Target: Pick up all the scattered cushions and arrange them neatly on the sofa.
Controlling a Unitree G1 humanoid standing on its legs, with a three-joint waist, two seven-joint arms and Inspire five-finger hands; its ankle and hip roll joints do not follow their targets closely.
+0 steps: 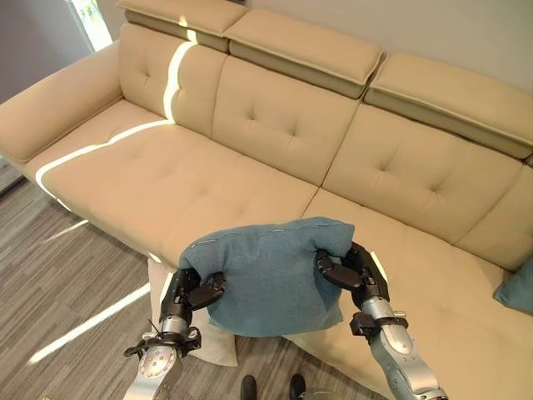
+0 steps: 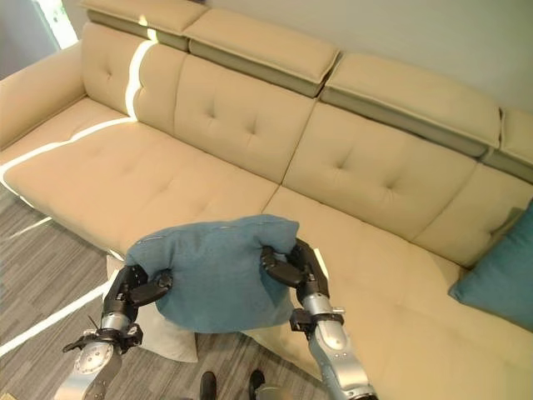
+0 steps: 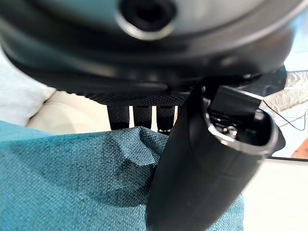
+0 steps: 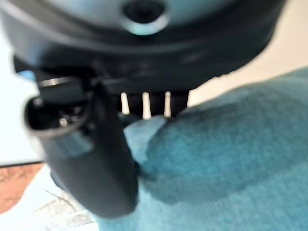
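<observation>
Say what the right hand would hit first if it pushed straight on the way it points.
The right hand is already clamped on the teal cushion, opposite the left hand; pushing on likely just squeezes it.

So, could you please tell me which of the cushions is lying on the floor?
The pale cream cushion, low against the sofa's front. One teal cushion is pinched between both hands; the other rests on the seat.

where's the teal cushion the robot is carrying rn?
The teal cushion is held between the left hand and the right hand, low-centre in the eye views, over the beige sofa's front edge.
</observation>
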